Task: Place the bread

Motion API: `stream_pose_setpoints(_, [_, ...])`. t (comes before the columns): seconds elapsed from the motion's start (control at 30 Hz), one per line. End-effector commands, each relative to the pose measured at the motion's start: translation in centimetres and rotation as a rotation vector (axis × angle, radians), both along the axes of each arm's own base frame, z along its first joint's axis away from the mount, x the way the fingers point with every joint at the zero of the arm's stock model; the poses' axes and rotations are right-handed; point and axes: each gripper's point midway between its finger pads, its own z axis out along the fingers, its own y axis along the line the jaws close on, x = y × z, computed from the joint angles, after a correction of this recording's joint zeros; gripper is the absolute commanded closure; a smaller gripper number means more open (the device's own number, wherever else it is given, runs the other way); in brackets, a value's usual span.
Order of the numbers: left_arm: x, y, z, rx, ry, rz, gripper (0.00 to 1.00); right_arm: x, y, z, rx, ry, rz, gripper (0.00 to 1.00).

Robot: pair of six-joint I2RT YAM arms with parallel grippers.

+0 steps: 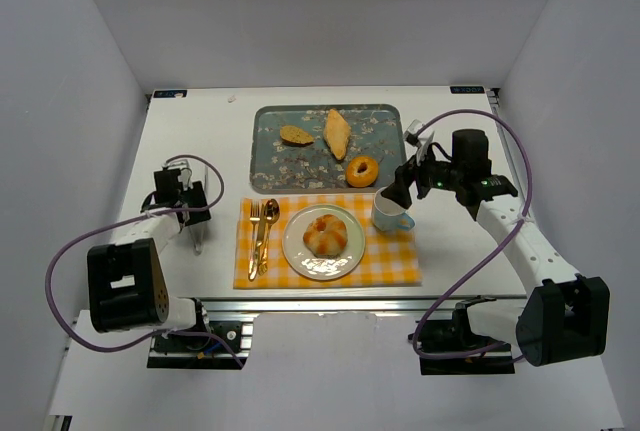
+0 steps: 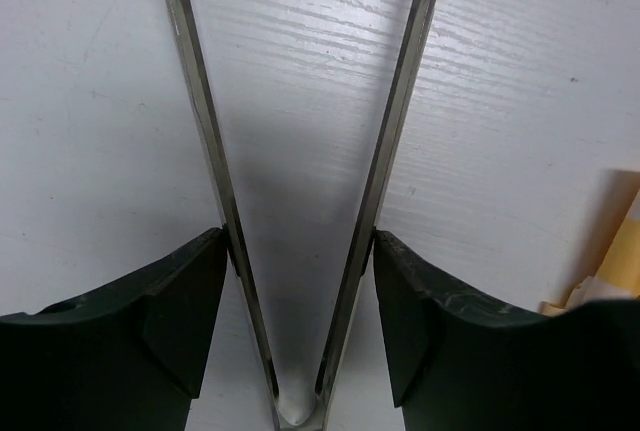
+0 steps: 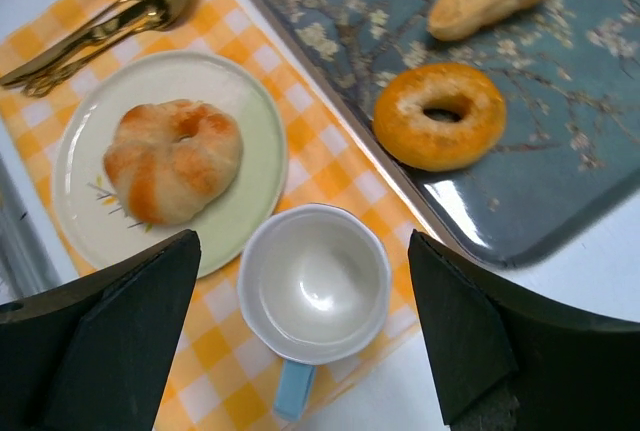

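The bread (image 1: 325, 234), a round golden bun with pale cross splits, lies on the white plate (image 1: 300, 259) on the checked mat. It also shows in the right wrist view (image 3: 172, 159) on the plate (image 3: 240, 111). My right gripper (image 1: 400, 191) is open and empty, hanging over the white cup (image 3: 315, 281), right of the bread, fingers apart either side (image 3: 303, 246). My left gripper (image 1: 193, 213) is at the table's left, open around metal tongs (image 2: 395, 141), whose two arms run between its fingers (image 2: 300, 251).
A blue flowered tray (image 1: 280, 166) behind the mat holds a ring doughnut (image 1: 362, 170), a long pale pastry (image 1: 337, 133) and a small brown piece (image 1: 296, 135). A gold fork and spoon (image 1: 260, 236) lie on the yellow checked mat (image 1: 390, 256), left of the plate. The cup (image 1: 388, 213) has a blue handle.
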Motion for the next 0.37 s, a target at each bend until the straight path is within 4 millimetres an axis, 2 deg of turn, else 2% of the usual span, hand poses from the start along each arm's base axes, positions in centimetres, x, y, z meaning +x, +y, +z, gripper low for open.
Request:
stream_pose_setpoints(0.0, [1.2,0.1,2.1,-0.012,-0.085,0.018,0.30,2.7,-1.3,2.3,0.012,-0.026,-0.185,0.11])
stream_pose_setpoints(0.07, [1.7,0.1,3.6,-0.025,-0.128,0.032,0.29,3.2,-1.6,2.8,0.004,-0.043,-0.215,0.11])
stream_pose_setpoints(0.1, [1.8,0.0,4.2,-0.035,-0.145,0.037,0.16,3.5,-1.9,2.9,-0.003,-0.050,-0.237,0.11])
stream_pose_setpoints(0.13, [2.2,0.0,5.1,-0.042,-0.174,0.046,0.14,3.7,-2.0,3.2,-0.001,-0.058,-0.241,0.11])
stream_pose_setpoints(0.17, [2.3,-0.1,5.9,-0.062,-0.198,0.072,0.04,3.9,-2.0,3.4,-0.001,-0.066,-0.246,0.11])
stream_pose_setpoints(0.2, [2.4,-0.1,7.6,-0.066,-0.249,0.089,0.02,4.0,-2.0,3.6,0.002,-0.069,-0.250,0.11])
stream_pose_setpoints(0.27, [2.4,-0.3,9.6,-0.103,-0.315,0.129,0.02,4.3,-1.9,4.2,0.014,-0.080,-0.254,0.11])
stream_pose_setpoints(0.3, [2.3,-0.5,11.8,-0.109,-0.386,0.124,0.02,4.5,-1.8,4.6,0.026,-0.084,-0.257,0.11])
stream_pose_setpoints(0.33, [2.1,-0.7,12.9,-0.117,-0.419,0.122,0.02,4.6,-1.8,4.9,0.036,-0.085,-0.267,0.11])
